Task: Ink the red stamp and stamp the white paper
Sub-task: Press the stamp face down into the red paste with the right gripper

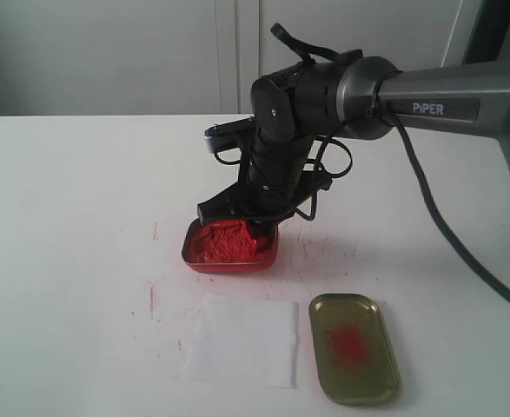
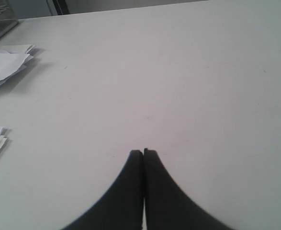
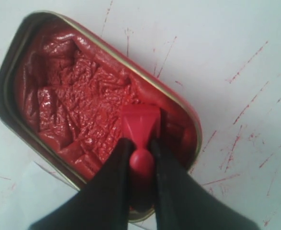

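My right gripper is shut on the knob handle of the red stamp, whose square base presses into the red ink paste in the red tin. In the exterior view that tin sits mid-table under the right arm, and the stamp itself is hidden by the gripper. The white paper lies flat just in front of the tin, with no imprint that I can make out. My left gripper is shut on nothing above bare table, and it does not show in the exterior view.
A shallow gold lid with a red smear lies right of the paper. Red ink streaks mark the table around the tin. Loose white sheets lie at the edge of the left wrist view.
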Robot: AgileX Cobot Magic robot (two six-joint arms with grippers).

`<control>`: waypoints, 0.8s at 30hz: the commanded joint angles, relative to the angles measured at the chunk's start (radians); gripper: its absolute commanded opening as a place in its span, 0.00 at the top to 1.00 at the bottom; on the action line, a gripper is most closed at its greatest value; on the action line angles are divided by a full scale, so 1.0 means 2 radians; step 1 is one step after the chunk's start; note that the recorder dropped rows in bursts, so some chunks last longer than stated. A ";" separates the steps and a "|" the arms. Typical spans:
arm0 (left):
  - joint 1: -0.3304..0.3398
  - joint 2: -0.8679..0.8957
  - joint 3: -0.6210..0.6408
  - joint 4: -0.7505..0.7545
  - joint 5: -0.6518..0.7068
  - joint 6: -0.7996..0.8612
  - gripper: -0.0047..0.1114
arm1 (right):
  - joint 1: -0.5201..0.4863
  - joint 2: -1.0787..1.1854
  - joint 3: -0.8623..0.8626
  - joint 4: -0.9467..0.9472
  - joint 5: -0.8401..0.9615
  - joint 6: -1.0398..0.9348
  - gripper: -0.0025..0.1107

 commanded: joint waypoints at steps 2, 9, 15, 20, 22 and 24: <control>0.000 0.000 0.001 -0.001 -0.002 -0.002 0.96 | 0.000 -0.008 0.001 -0.003 -0.002 0.001 0.98; 0.000 0.000 0.001 -0.001 -0.002 -0.002 0.96 | 0.000 -0.012 0.001 -0.003 -0.002 0.001 0.98; 0.000 0.000 0.001 -0.001 -0.002 -0.002 0.96 | 0.000 -0.019 0.001 -0.004 -0.002 -0.001 0.98; 0.000 0.000 0.001 -0.001 -0.002 -0.002 0.96 | 0.000 -0.019 0.001 -0.004 -0.002 -0.001 0.98; 0.000 0.000 0.001 -0.001 -0.002 -0.002 0.96 | 0.000 -0.019 0.001 -0.004 -0.002 -0.001 0.98; 0.000 0.000 0.001 -0.001 -0.002 -0.002 0.96 | 0.000 -0.019 0.001 -0.004 -0.002 -0.001 0.98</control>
